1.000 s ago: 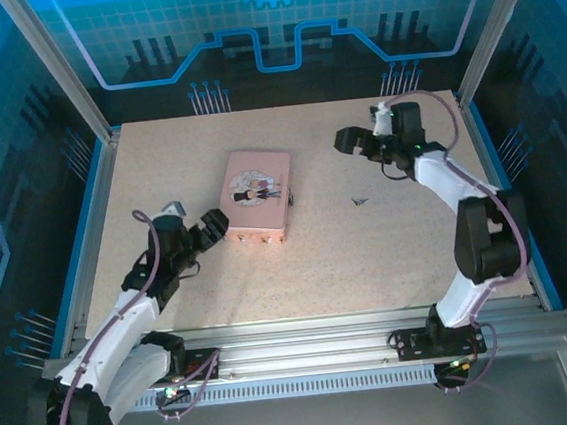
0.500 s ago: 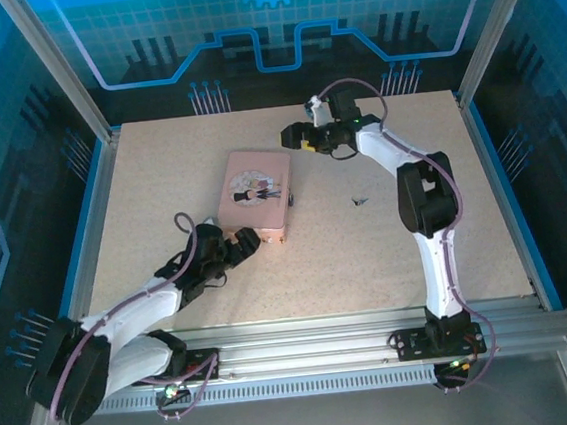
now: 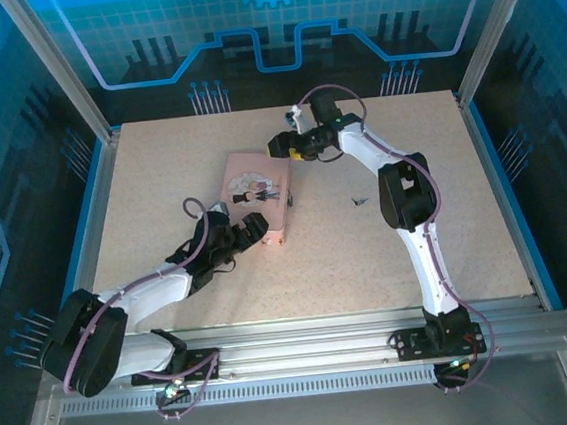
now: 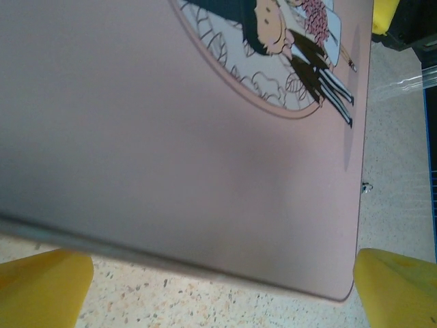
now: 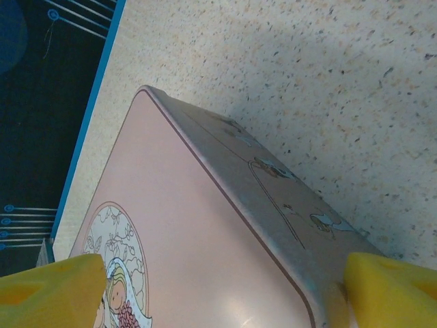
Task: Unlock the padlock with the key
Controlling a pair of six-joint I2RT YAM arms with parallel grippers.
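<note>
Both arms have moved to the pink box (image 3: 256,190) within the last second. One second ago the right gripper (image 3: 282,144) is at the far right part of the table (image 3: 158,164); now it is at the far right corner of the box. The left gripper (image 3: 253,227) is earlier on the left side of the box, a little apart from it, and now it is at the near edge of the box. The box itself lies in the same place as before.

From the left wrist camera the left gripper (image 4: 218,294) has its yellow fingers (image 4: 41,277) wide apart, and the near edge of the box (image 4: 171,171) lies between them. It holds nothing. From the right wrist camera the right gripper (image 5: 218,287) also has its yellow fingers (image 5: 392,287) wide apart, one on each side of the corner of the box (image 5: 205,260). I cannot tell if the right finger touches the box.

A tiny dark thing, which I take for the key (image 3: 360,202), lies on the table to the right of the box, well apart from both grippers, and it has not moved. A tiny silvery thing, probably the padlock (image 3: 290,200), is just beside the right side of the box; the left wrist camera shows it (image 4: 367,186) there too. It is too small to see more.
</note>
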